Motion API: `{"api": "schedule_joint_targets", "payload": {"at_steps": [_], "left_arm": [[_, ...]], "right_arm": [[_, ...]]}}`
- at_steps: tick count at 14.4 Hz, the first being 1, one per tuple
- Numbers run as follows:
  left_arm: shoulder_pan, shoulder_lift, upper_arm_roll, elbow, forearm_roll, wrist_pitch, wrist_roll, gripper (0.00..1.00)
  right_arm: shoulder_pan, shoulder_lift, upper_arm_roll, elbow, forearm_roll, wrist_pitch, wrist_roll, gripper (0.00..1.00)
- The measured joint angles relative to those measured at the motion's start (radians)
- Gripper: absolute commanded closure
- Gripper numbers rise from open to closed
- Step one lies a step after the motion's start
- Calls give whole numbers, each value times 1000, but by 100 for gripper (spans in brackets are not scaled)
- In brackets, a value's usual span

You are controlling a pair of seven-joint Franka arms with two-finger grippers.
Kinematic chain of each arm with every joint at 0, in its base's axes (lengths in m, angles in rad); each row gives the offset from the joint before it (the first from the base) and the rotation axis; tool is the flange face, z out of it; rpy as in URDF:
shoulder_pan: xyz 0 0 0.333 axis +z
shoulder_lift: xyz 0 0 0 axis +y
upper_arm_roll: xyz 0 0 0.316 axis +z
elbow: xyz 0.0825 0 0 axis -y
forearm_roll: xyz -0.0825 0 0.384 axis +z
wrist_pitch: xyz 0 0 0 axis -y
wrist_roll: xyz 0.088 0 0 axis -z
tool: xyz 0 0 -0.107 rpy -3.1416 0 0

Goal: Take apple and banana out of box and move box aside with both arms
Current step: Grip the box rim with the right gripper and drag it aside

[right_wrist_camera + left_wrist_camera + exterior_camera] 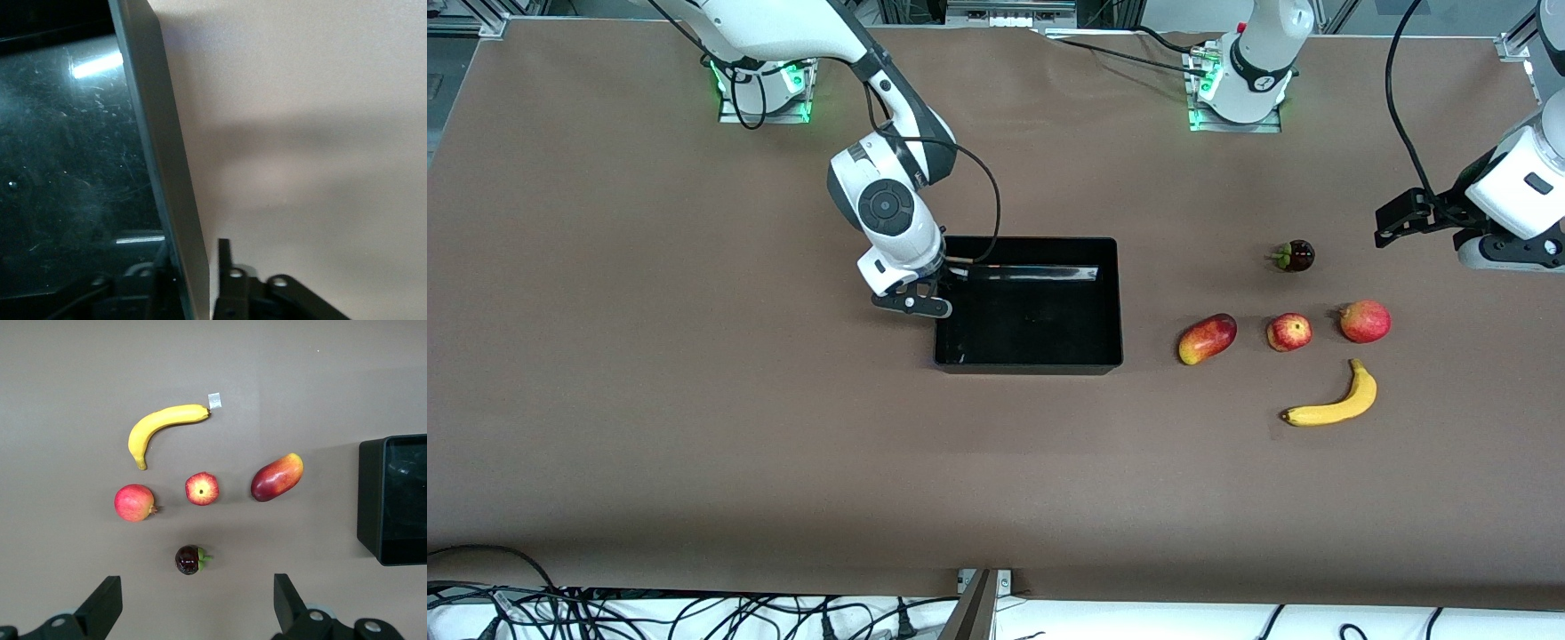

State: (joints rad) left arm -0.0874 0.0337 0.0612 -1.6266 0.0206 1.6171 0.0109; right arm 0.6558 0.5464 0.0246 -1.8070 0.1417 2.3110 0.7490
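With the apple [1288, 332] and banana [1332, 403] already out on the tabletop [694, 400] toward the left arm's end, keep your right pincer [914, 304] clamped square on the empty box [1028, 303] wall and bring the wide-open left pincer [1403, 216] to its other end before sliding.

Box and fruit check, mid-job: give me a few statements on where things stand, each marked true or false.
1. The box holds no fruit. True.
2. The banana lies in the box. False: it lies on the table, nearer the camera than the apple.
3. The right gripper straddles the box wall. True.
4. The left gripper holds the apple. False: it is open, over the table by the fruit.
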Motion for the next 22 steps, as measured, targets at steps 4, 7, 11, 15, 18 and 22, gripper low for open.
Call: {"api": "schedule_joint_targets", "payload": {"at_steps": [4, 7, 11, 15, 18, 22], "left_arm": [[-4, -2, 0, 8, 0, -22, 0, 0], [-4, -2, 0, 8, 0, -30, 0, 0], [-4, -2, 0, 8, 0, -40, 0, 0], [-4, -2, 0, 11, 0, -40, 0, 0], [-4, -3, 0, 15, 0, -40, 0, 0], [-4, -3, 0, 15, 0, -40, 0, 0]], "right_arm": [[-1, 0, -10, 4, 0, 2, 12, 100], [-3, -3, -28, 12, 0, -2, 6, 100], [-3, -34, -94, 70, -1, -153, -109, 100], [-7, -104, -232, 89, -1, -306, -383, 100], [-11, -142, -363, 88, 1, -365, -598, 100], [-20, -153, -539, 65, 38, -401, -829, 100]]}}
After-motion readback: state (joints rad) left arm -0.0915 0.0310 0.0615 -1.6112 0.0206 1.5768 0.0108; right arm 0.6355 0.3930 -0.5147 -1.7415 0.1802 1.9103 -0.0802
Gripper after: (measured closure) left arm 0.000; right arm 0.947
